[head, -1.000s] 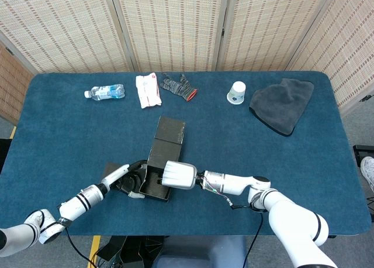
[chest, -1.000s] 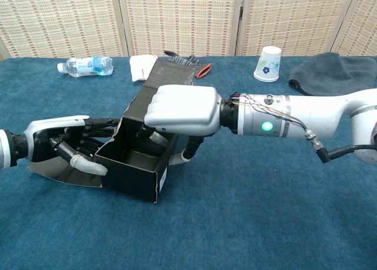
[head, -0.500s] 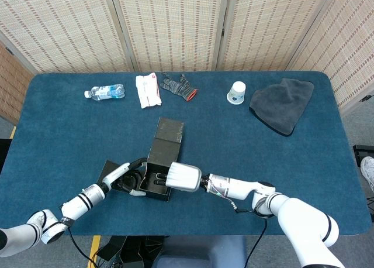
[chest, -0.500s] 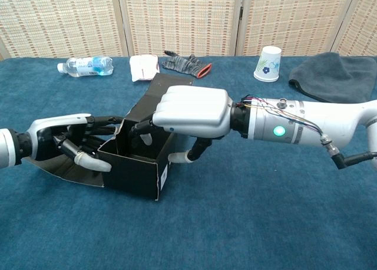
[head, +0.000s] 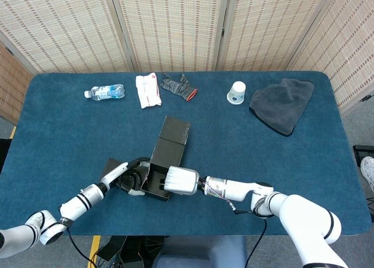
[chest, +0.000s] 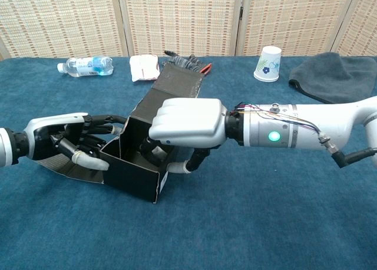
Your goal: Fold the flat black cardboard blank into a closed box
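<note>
The black cardboard box (chest: 138,164) sits low and left of centre in the head view, on the blue table (head: 257,157), half formed: walls up, top open, the long lid flap (head: 174,136) slanting away toward the upper middle of the frame. The right hand (chest: 187,122) has dropped lower over the open top than half a second ago, and its fingers (chest: 154,150) now reach down inside the cavity while its thumb is outside the right wall, so it pinches that wall. The left hand (chest: 62,141) stays pressed against the box's left side, fingers spread open above the side flap lying there; how firmly it grips I cannot tell. The lid flap has swung slightly to the right in the head view, so the box has turned a little. The walls look squared up, I judge; the lid and side flap are not yet closed.
</note>
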